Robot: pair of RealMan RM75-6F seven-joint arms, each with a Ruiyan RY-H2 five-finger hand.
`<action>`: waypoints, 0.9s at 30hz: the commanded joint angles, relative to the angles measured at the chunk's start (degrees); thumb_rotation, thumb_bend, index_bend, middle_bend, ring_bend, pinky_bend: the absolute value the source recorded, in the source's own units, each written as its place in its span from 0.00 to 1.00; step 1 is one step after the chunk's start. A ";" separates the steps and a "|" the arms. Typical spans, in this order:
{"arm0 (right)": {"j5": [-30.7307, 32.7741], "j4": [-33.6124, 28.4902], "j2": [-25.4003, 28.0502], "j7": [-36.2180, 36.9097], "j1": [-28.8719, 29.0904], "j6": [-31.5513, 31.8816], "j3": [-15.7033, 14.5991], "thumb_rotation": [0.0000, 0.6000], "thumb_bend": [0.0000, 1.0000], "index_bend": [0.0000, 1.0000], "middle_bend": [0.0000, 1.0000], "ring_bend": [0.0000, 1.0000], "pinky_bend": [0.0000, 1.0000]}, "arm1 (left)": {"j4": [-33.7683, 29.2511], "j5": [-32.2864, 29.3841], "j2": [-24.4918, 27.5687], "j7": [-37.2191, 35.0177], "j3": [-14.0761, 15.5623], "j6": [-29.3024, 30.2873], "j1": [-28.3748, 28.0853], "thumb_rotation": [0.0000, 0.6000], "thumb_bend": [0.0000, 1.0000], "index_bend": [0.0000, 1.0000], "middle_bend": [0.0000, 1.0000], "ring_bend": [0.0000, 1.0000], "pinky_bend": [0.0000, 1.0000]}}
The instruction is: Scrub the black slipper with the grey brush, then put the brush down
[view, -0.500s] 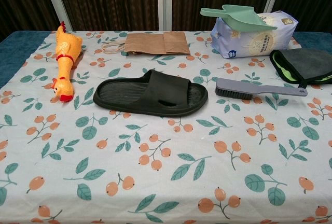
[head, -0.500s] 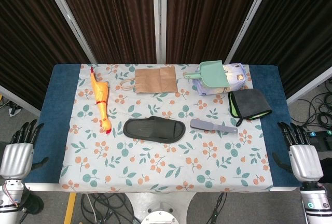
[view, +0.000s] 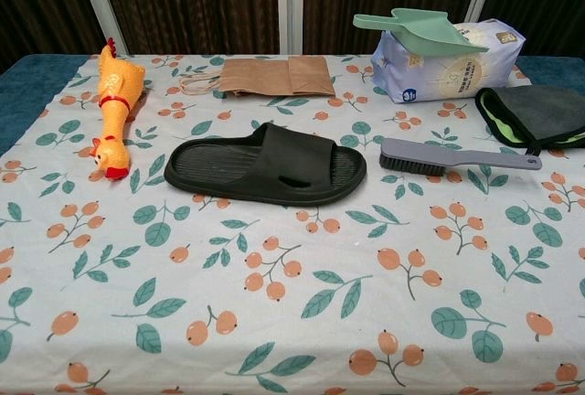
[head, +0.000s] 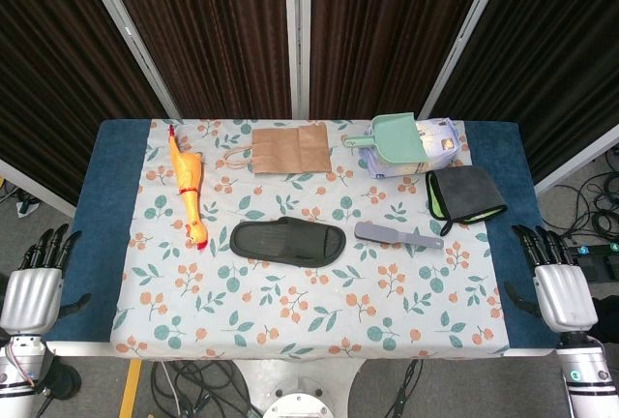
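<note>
A black rubber slide slipper [head: 288, 242] lies flat near the middle of the frame on the worktop [head: 112, 205], which is covered by a white cloth printed with leaves and orange berries [head: 319, 312]. Just to its right, apart from it, a grey long-handled plastic brush [head: 397, 236] lies with its bristle head toward the slipper and its handle pointing right; in the chest view the bristles face down on the cloth.

At the lower left of the head view the left hand [head: 34, 283] hangs beside the worktop's edge, its dark fingers [head: 50, 244] spread apart and holding nothing. At the lower right the right hand [head: 561, 287] sits likewise off the edge, fingers [head: 538, 244] apart and empty. Both are well apart from the brush and slipper.

A yellow rubber chicken toy [head: 187, 189] lies at centre left. Along the upper part of the cloth are a flat brown paper bag [head: 289, 150] and a pale printed packet [head: 416, 152] with a mint-green plastic scoop [head: 391, 135] resting on top. A dark grey folded cloth with green trim [head: 464, 194] lies at the right.
</note>
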 commanded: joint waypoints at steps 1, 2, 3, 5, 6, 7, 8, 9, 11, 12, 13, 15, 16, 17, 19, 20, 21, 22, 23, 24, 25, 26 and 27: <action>6.09 -0.76 0.16 -3.18 5.81 -10.49 2.22 1.00 0.19 0.00 0.15 0.05 0.08 | 0.11 0.37 -0.16 -0.44 0.15 0.05 -0.03 1.00 0.03 0.16 0.16 0.05 0.18; 7.46 -0.39 -0.32 -3.62 7.25 -12.93 2.72 1.00 0.18 0.01 0.17 0.07 0.09 | 0.14 0.39 -0.22 -0.55 0.20 0.03 -0.02 1.00 0.03 0.16 0.16 0.05 0.18; 8.75 0.14 -0.92 -4.26 8.72 -15.37 3.13 1.00 0.17 0.03 0.19 0.08 0.10 | 0.16 0.38 -0.27 -0.63 0.23 -0.02 -0.01 1.00 0.03 0.16 0.16 0.05 0.18; 11.55 2.22 -2.98 -5.37 12.09 -20.55 4.07 1.00 0.16 0.08 0.22 0.10 0.13 | 0.24 0.19 -0.39 -0.85 0.23 -0.23 -0.04 1.00 0.03 0.16 0.16 0.05 0.18; 12.79 3.41 -4.07 -5.80 13.46 -22.62 4.43 1.00 0.15 0.09 0.23 0.10 0.13 | 0.27 0.05 -0.41 -0.93 0.22 -0.40 -0.09 1.00 0.03 0.16 0.16 0.05 0.18; 14.10 4.71 -5.22 -6.21 14.80 -24.61 4.78 1.00 0.14 0.11 0.24 0.11 0.14 | 0.32 -0.02 -0.43 -1.01 0.21 -0.56 -0.16 1.00 0.03 0.16 0.16 0.05 0.18; 15.87 6.50 -6.76 -6.66 16.53 -27.21 5.19 1.00 0.14 0.13 0.25 0.12 0.15 | 0.40 -0.03 -0.45 -1.05 0.20 -0.76 -0.27 1.00 0.03 0.16 0.16 0.05 0.18; 17.09 7.80 -7.84 -7.08 17.76 -29.02 5.43 1.00 0.13 0.15 0.25 0.13 0.15 | 0.43 0.00 -0.45 -1.05 0.17 -0.88 -0.38 1.00 0.03 0.16 0.16 0.05 0.18; 19.43 10.73 -10.21 -7.99 20.25 -32.20 5.92 1.00 0.12 0.17 0.27 0.13 0.16 | 0.48 0.12 -0.39 -1.12 0.14 -1.02 -0.55 1.00 0.03 0.16 0.16 0.05 0.18; 20.34 11.82 -11.11 -8.38 21.18 -33.29 6.08 1.00 0.11 0.18 0.27 0.13 0.16 | 0.51 0.13 -0.35 -1.23 0.13 -1.06 -0.58 1.00 0.03 0.16 0.16 0.05 0.18; 21.39 13.10 -12.18 -8.77 22.29 -34.56 6.24 1.00 0.09 0.18 0.27 0.13 0.16 | 0.52 0.07 -0.28 -1.42 0.09 -1.15 -0.63 1.00 0.03 0.16 0.16 0.05 0.18; 22.97 14.81 -13.49 -9.36 23.91 -36.54 6.41 1.00 0.08 0.19 0.28 0.13 0.16 | 0.65 -0.07 -0.22 -1.77 0.08 -1.26 -0.63 1.00 0.03 0.16 0.16 0.05 0.18; 23.83 15.80 -14.23 -9.82 24.97 -37.72 6.47 1.00 0.08 0.20 0.29 0.14 0.16 | 0.77 -0.13 -0.20 -1.96 0.08 -1.32 -0.63 1.00 0.03 0.16 0.16 0.05 0.18; 24.42 16.52 -14.77 -10.16 25.76 -38.62 6.45 1.00 0.08 0.21 0.29 0.14 0.16 | 0.89 -0.18 -0.21 -2.06 0.08 -1.35 -0.63 1.00 0.03 0.16 0.16 0.05 0.18; 25.78 17.85 -15.89 -10.61 27.47 -40.56 6.52 1.00 0.08 0.23 0.31 0.16 0.17 | 1.00 -0.19 -0.23 -2.29 0.05 -1.42 -0.69 1.00 0.03 0.15 0.16 0.05 0.18; 26.40 18.29 -16.27 -10.72 28.16 -41.43 6.53 1.00 0.08 0.25 0.32 0.17 0.18 | 1.01 -0.21 -0.23 -2.35 0.06 -1.42 -0.68 1.00 0.03 0.15 0.16 0.05 0.18; 27.01 18.64 -16.58 -10.80 28.83 -42.30 6.52 1.00 0.08 0.28 0.34 0.19 0.20 | 1.01 -0.19 -0.23 -2.39 0.05 -1.37 -0.68 1.00 0.03 0.15 0.16 0.05 0.18; 27.57 18.95 -16.88 -10.88 29.45 -43.04 6.49 1.00 0.08 0.31 0.37 0.22 0.21 | 0.98 -0.21 -0.22 -2.38 0.03 -1.33 -0.68 1.00 0.03 0.15 0.16 0.05 0.18; 28.33 19.42 -17.24 -11.02 30.23 -43.96 6.40 1.00 0.08 0.35 0.39 0.24 0.23 | 0.93 -0.26 -0.20 -2.40 0.02 -1.26 -0.62 1.00 0.03 0.15 0.16 0.05 0.18; 29.03 19.79 -17.48 -11.10 30.80 -44.71 6.31 1.00 0.08 0.38 0.40 0.26 0.25 | 0.93 -0.29 -0.19 -2.47 0.06 -1.20 -0.55 1.00 0.03 0.15 0.16 0.05 0.18; 29.70 20.10 -17.69 -11.20 31.33 -45.39 6.18 1.00 0.08 0.43 0.43 0.29 0.27 | 0.94 -0.33 -0.18 -2.53 0.10 -1.16 -0.48 1.00 0.03 0.16 0.16 0.05 0.18; 30.59 20.54 -17.96 -11.41 32.02 -46.23 5.93 1.00 0.08 0.45 0.44 0.31 0.29 | 1.00 -0.38 -0.16 -2.68 0.14 -1.06 -0.37 1.00 0.03 0.16 0.16 0.05 0.18; 31.20 20.85 -18.11 -11.65 32.49 -46.72 5.69 1.00 0.08 0.47 0.46 0.32 0.32 | 1.03 -0.43 -0.14 -2.75 0.17 -1.01 -0.29 1.00 0.03 0.16 0.16 0.05 0.18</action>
